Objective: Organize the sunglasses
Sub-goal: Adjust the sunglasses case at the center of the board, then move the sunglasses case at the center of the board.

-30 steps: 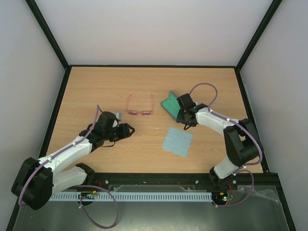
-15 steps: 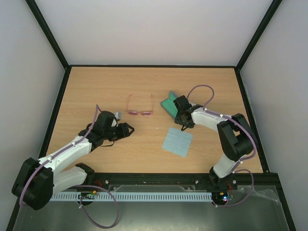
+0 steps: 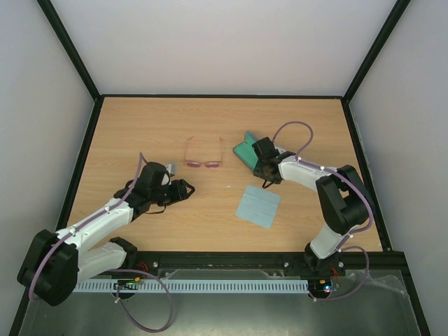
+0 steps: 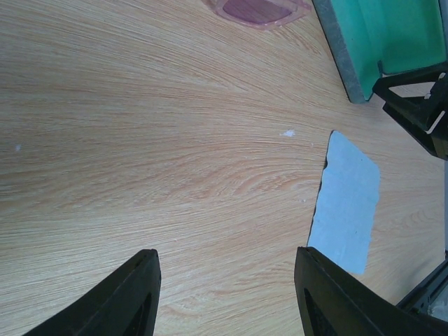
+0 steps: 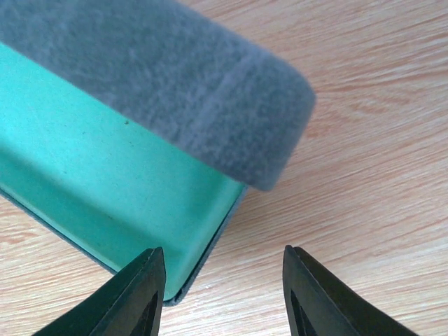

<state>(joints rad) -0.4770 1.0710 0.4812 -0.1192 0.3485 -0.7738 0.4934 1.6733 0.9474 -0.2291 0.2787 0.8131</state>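
From the overhead camera I see the sunglasses [image 3: 203, 164] lying flat on the bench [image 3: 140, 126], a little above and left of the frame's centre. Their temple arms are unfolded and point toward the top of the picture. Nothing touches them. In my left wrist view only a pink lens [image 4: 255, 10] shows, at the top edge.

Just right of the glasses, with bare wood between, sits the open case [image 3: 246, 152], its green lining showing. The light-blue cloth [image 3: 257, 206] lies flat below the case, toward lower right of centre, apart from it.

My left hand [image 3: 187, 189] sits low over the bench at left of centre, below the glasses and clear of them. In its own camera the left hand [image 4: 225, 255] is released: both fingers are spread, with only wood grain between them. The cloth [image 4: 344, 203] and a corner of the case [image 4: 399, 35] are at the right.

My right hand [image 3: 260, 166] is at the case's lower right end. In its wrist view the case [image 5: 105, 175] fills the upper left, grey lid over green tray. The right hand [image 5: 220, 255] is spread, the tray's corner reaching into the gap. Wood shows beside one finger, so I read it as released.
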